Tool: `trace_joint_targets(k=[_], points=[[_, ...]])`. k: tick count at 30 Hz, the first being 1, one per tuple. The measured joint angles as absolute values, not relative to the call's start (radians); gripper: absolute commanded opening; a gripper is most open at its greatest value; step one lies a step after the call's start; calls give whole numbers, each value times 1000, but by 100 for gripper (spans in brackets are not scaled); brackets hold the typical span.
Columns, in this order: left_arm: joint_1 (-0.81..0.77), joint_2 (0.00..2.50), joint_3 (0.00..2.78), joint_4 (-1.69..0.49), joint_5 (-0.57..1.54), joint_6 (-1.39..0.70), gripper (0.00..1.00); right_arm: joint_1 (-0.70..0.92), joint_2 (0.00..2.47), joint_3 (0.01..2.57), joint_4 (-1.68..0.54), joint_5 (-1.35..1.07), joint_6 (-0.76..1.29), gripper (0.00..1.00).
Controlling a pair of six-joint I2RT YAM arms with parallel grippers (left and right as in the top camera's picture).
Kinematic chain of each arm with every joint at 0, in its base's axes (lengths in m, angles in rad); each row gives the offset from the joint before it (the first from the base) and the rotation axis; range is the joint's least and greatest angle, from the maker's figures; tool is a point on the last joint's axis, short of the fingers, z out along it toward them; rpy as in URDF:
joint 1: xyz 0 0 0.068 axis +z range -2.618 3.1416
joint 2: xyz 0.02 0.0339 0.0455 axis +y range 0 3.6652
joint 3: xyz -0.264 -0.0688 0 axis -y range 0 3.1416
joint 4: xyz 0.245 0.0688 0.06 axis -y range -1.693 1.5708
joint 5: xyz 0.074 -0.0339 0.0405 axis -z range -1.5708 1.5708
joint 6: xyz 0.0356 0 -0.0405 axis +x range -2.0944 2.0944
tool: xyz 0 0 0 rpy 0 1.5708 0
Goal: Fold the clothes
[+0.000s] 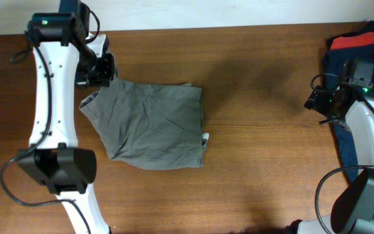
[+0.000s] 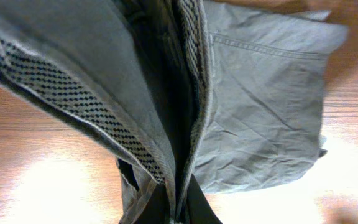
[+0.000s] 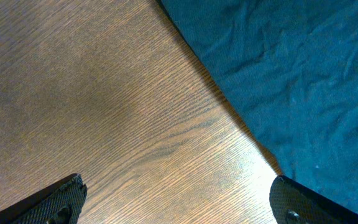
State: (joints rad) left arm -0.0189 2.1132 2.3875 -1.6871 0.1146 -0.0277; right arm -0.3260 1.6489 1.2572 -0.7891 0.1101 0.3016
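the shorts (image 1: 151, 127) lie folded on the table (image 1: 265, 162), toward 9 o'clock from its middle. the left gripper (image 1: 102, 70) is squeezed tight on the shorts at their 11 o'clock corner, with the cloth bunched between its fingers. a small white tag (image 1: 206, 138) pokes out at the shorts' 4 o'clock edge; its words are too small to read. the right gripper (image 1: 318, 103) is at the table's 3 o'clock side. its fingers (image 3: 55, 202) are wide apart over bare wood and hold nothing. a blue cloth (image 3: 291, 81) lies just beside it, and a red cloth (image 1: 356, 40) is at 1 o'clock from it.
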Motion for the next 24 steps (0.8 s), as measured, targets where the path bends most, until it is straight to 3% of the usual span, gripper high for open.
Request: trace_joint_targets(k=[24], points=[[-159,2038,2388,-1687,111,-41,1,-326,1649,1257,-789,110,302,99]])
